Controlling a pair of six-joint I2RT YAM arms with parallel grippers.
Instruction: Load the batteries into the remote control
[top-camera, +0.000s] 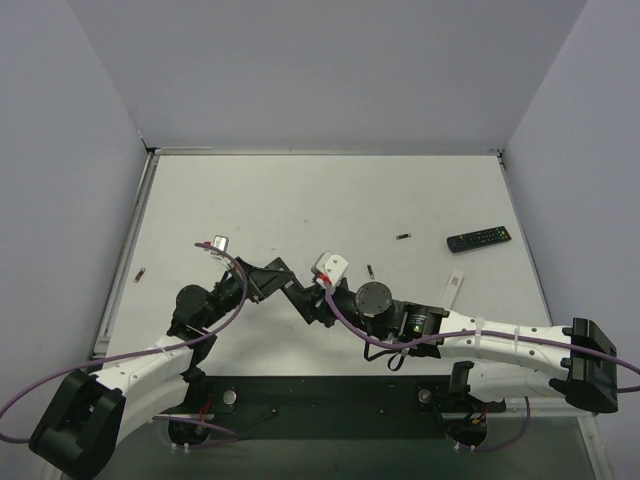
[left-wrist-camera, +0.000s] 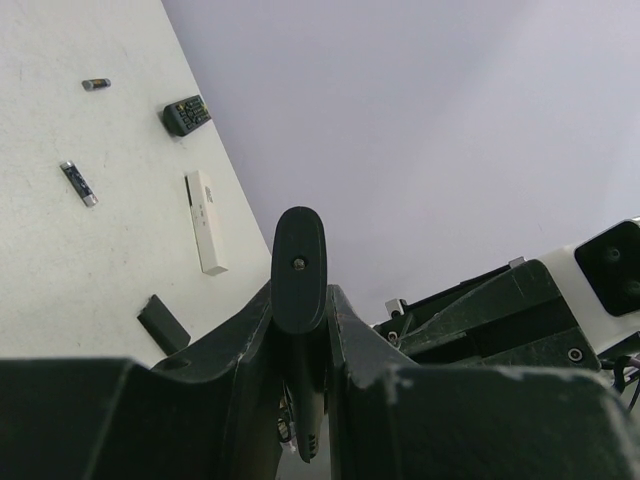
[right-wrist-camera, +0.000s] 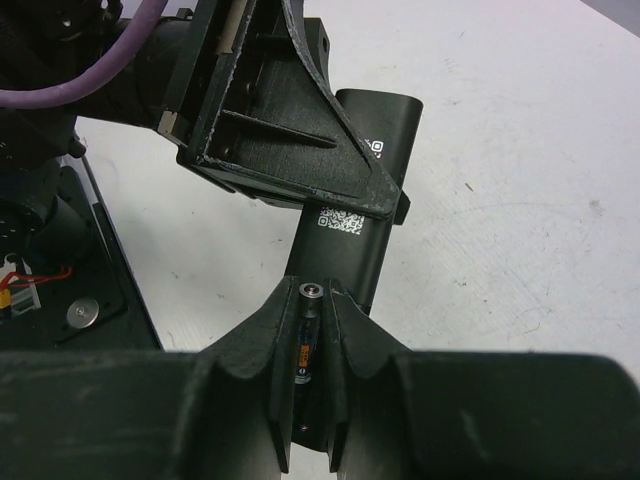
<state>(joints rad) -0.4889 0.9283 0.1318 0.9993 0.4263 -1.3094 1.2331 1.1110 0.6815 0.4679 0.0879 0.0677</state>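
Observation:
My left gripper (left-wrist-camera: 300, 305) is shut on a black remote control (right-wrist-camera: 345, 255), which it holds off the table back side up; a QR label shows on it. In the left wrist view the remote (left-wrist-camera: 298, 265) stands edge-on between the jaws. My right gripper (right-wrist-camera: 312, 295) is shut on a small dark battery (right-wrist-camera: 308, 315) with a metal end, right over the near end of the remote. The two grippers (top-camera: 312, 298) meet at the middle of the table. Two more batteries (top-camera: 403, 237) (top-camera: 369, 271) lie loose on the table.
A second black remote (top-camera: 478, 239) lies at the right. A white slim bar (top-camera: 455, 285) lies nearer the right arm. A small dark flat piece (left-wrist-camera: 163, 323) lies by it. A tiny object (top-camera: 140, 274) sits at the left edge.

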